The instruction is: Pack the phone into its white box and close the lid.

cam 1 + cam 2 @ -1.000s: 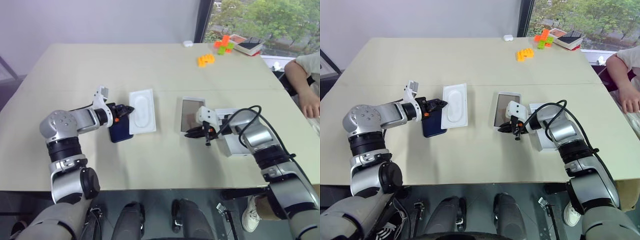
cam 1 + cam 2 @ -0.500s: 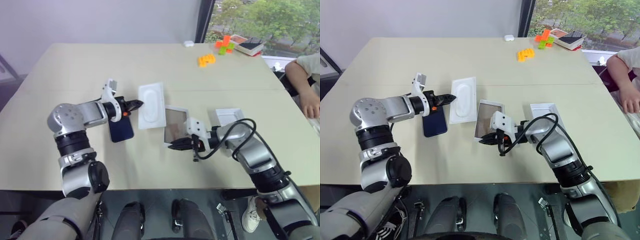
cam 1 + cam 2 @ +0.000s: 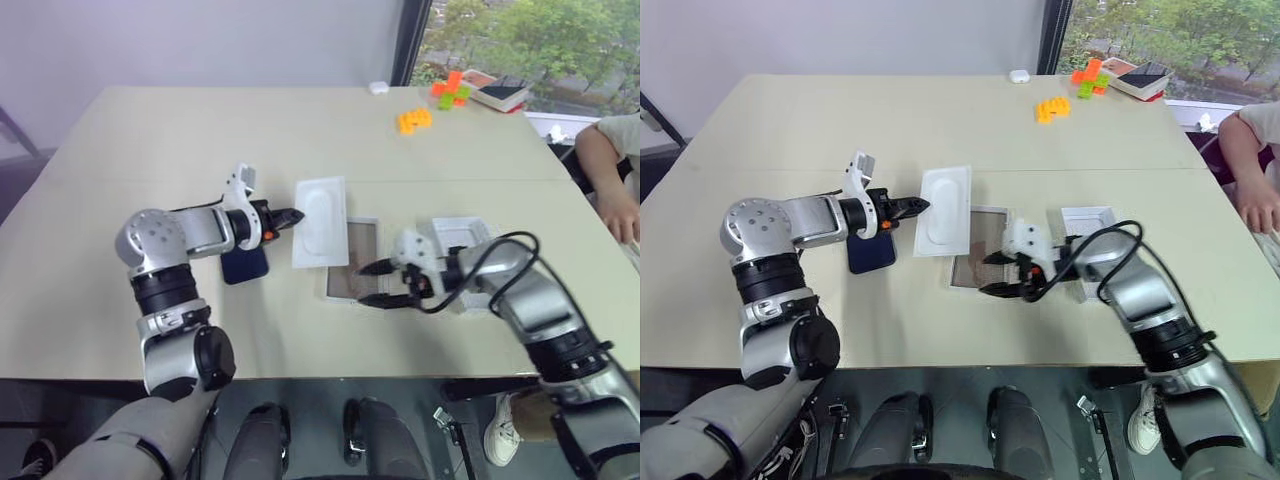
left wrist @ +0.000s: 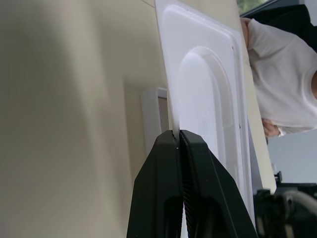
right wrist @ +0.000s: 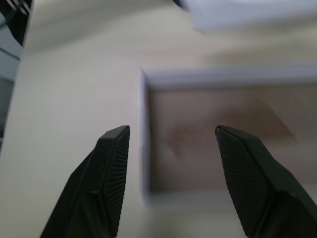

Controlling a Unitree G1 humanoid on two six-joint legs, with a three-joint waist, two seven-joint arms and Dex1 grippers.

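My left gripper (image 3: pixel 297 214) is shut on the edge of a flat white insert (image 3: pixel 321 205) with an oval recess, held tilted just above the table; the left wrist view shows the fingers (image 4: pixel 195 163) pinching that edge. Beside it lies the navy phone (image 3: pixel 246 266), flat on the table under my left forearm. The white box (image 3: pixel 352 274), brown inside, sits at the table's middle, its far-left corner overlapped by the insert. My right gripper (image 3: pixel 364 285) stands open at the box's near end, its jaws apart with nothing between them (image 5: pixel 171 130). The lid (image 3: pixel 458 234), pale grey inside, lies to the right.
Orange and green blocks (image 3: pixel 412 120) and a flat case (image 3: pixel 499 93) sit at the far right corner, with a small white object (image 3: pixel 376 87) at the far edge. A person's arm (image 3: pixel 606 170) rests by the table's right side.
My right gripper slid the white box left toward the middle, then opened and let go of it. My left gripper carried the insert to the right, up against the box.
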